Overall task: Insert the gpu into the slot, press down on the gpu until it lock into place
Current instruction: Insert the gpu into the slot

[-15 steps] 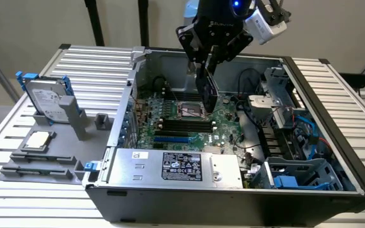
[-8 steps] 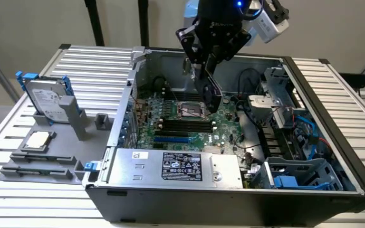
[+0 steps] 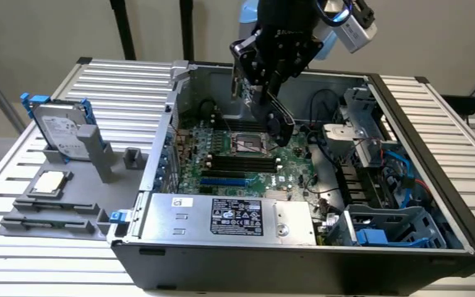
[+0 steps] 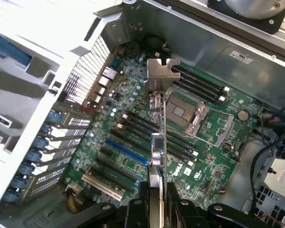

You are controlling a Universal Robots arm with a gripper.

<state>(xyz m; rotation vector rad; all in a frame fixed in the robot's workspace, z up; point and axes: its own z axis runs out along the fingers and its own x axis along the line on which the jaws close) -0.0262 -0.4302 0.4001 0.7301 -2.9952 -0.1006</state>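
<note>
My gripper [image 3: 260, 77] is shut on the gpu [image 3: 274, 114], a thin black card that hangs tilted in the air over the motherboard [image 3: 221, 170] inside the open computer case. In the wrist view the gpu [image 4: 156, 128] appears edge-on between my fingers [image 4: 135, 209], its silver bracket [image 4: 160, 73] at the far end. The slot [image 3: 223, 182] is a bright blue strip on the board, below the card and toward the case's front. In the wrist view the slot [image 4: 126, 149] lies beside the card's lower edge, with no clear gap between them.
A silver labelled power-supply box [image 3: 229, 216] sits along the front wall. Black memory slots [image 3: 237, 162] and the CPU socket [image 3: 247, 143] lie behind the blue strip. Cables and a drive cage [image 3: 386, 226] crowd the exterior view's right. A hard drive [image 3: 60, 130] stands outside on the exterior view's left.
</note>
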